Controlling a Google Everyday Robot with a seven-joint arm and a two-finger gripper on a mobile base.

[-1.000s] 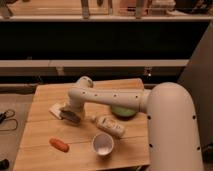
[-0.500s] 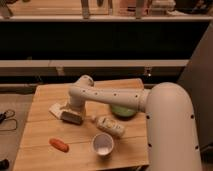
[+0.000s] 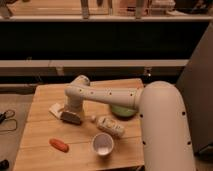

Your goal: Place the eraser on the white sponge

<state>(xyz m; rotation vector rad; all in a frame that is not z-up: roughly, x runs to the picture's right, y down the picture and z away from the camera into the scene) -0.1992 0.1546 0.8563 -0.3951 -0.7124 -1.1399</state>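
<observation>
Jaws (image 3: 70, 116) spread wide over the eraser (image 3: 71, 118) beside the white sponge (image 3: 56, 109), bottle (image 3: 110, 125) and cup (image 3: 102, 145) nearby.

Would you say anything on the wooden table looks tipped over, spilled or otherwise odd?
The white bottle lies on its side between the green bowl and the upright white cup; nothing looks spilled. The gripper sits low over the eraser at the table's left.
</observation>
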